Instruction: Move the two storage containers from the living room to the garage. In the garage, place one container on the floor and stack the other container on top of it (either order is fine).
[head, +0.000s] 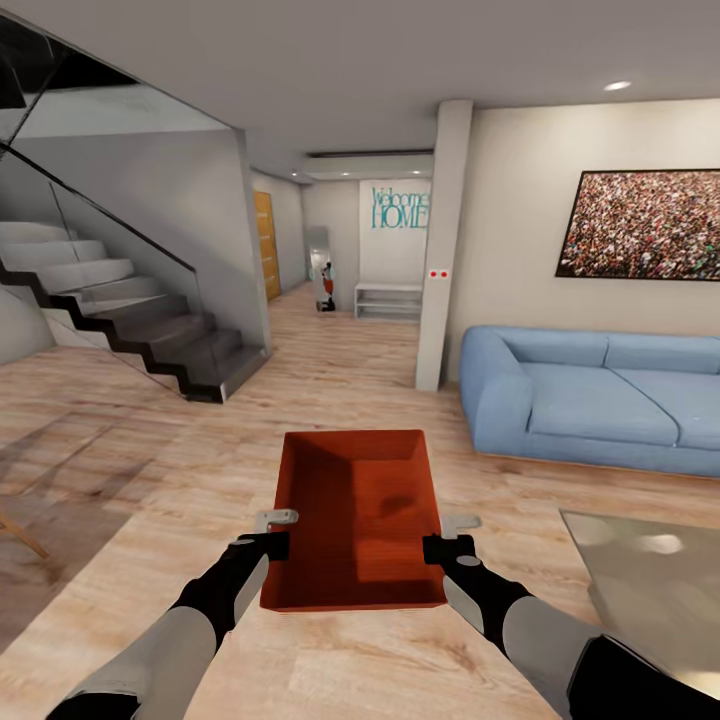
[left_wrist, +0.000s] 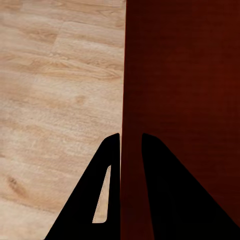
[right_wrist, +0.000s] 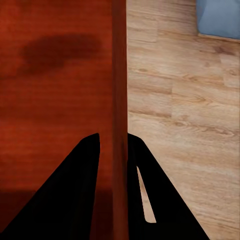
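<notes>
Carrying one storage container (head: 355, 520) between both arms, the robot faces down the living room with the blue sofa (head: 590, 395) off to the container's right. The left gripper (head: 268, 535) pinches the bin's left wall, and the right gripper (head: 450, 540) pinches the right wall, each with one finger inside and one outside. Thin walls are the risk: if either arm drifts outward or the base turns sharply near the pillar (head: 440, 250), the bin could twist, slip free, and drop onto the wood floor (head: 330, 380).
</notes>
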